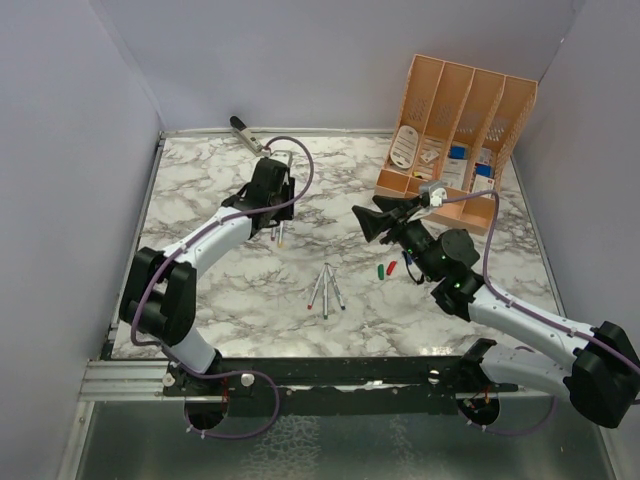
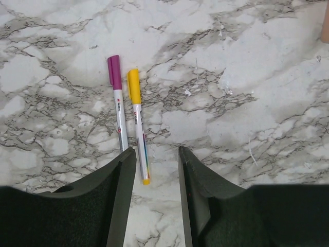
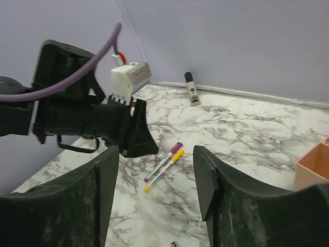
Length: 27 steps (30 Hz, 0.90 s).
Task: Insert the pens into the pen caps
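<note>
A purple-capped pen (image 2: 117, 103) and a yellow-capped pen (image 2: 138, 123) lie side by side on the marble. My left gripper (image 2: 157, 159) is open and empty just above them, with the yellow pen's tail between its fingers near the left one. Both pens also show in the right wrist view, purple (image 3: 163, 162) and yellow (image 3: 165, 170). Three more pens (image 1: 327, 290) lie together at table centre. A green cap (image 1: 380, 270) and a red cap (image 1: 392, 266) lie loose beside my right gripper (image 1: 362, 222), which is open, empty and raised. The blue cap is partly hidden.
An orange desk organizer (image 1: 455, 110) stands at the back right, its corner in the right wrist view (image 3: 313, 164). A grey-black stapler-like tool (image 1: 243, 130) lies by the back wall. Lilac walls close in the table on three sides.
</note>
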Available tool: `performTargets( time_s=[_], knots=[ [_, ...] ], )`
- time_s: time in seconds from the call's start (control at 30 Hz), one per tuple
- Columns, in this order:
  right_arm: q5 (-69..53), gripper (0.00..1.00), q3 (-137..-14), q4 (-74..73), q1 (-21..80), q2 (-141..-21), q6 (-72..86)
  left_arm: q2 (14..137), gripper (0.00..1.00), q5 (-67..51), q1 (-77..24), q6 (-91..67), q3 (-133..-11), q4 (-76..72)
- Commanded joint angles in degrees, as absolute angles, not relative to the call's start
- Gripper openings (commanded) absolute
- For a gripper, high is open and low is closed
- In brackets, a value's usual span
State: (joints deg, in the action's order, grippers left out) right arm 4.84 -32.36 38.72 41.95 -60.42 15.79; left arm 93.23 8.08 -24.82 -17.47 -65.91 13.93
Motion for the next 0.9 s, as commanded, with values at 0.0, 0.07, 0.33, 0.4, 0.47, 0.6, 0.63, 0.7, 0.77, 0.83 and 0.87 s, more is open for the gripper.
performTargets(
  time_s=[0.0, 0.07, 0.33, 0.4, 0.47, 0.6, 0.63, 0.7, 0.77, 0.83, 0.87],
  knots=[
    [11.19, 0.68, -30.85, 36.27, 42.1, -59.64, 18.59, 88.21, 0.41, 5.72, -26.4, -17.92, -62.26, 12.58],
    [12.84, 0.77, -30.67, 35.43, 42.1, -59.34, 19.02, 86.05, 0.41, 5.25, -27.28, -17.6, -60.68, 12.41],
    [20.7, 0.92, -32.91, 26.41, 41.9, -60.41, 21.25, 80.31, 0.4, 4.88, -33.03, -18.06, -54.79, 15.49],
    [23.22, 0.84, -33.97, 21.9, 41.84, -61.36, 22.59, 79.46, 0.4, 4.92, -35.4, -18.76, -53.3, 16.24],
    [26.19, 0.74, -34.18, 17.49, 41.84, -61.79, 23.8, 78.82, 0.4, 5.44, -37.88, -19.43, -51.89, 16.96],
    [32.56, 0.62, -32.73, 12.61, 41.79, -61.42, 26.68, 78.13, 0.4, 5.61, -40.16, -20.62, -49.43, 18.07],
    [33.49, 0.62, -32.36, 11.54, 41.83, -61.14, 27.53, 78.0, 0.4, 5.44, -40.43, -20.83, -49.2, 18.44],
    [35.22, 0.59, -31.69, 9.32, 41.84, -60.49, 29.53, 77.91, 0.4, 4.79, -41.17, -21.21, -48.94, 19.18],
    [36.3, 0.58, -31.64, 6.95, 41.79, -60.3, 31.16, 78.1, 0.4, 4.36, -41.87, -21.55, -48.87, 19.76],
    [37.25, 0.57, -31.6, 4.5, 41.79, -60.38, 32.72, 78.64, 0.4, 3.88, -42.55, -21.9, -48.87, 20.44],
    [37.67, 0.57, -31.59, 3.42, 41.83, -60.38, 33.3, 79.11, 0.4, 3.67, -42.98, -22.04, -48.91, 20.96]
  ],
)
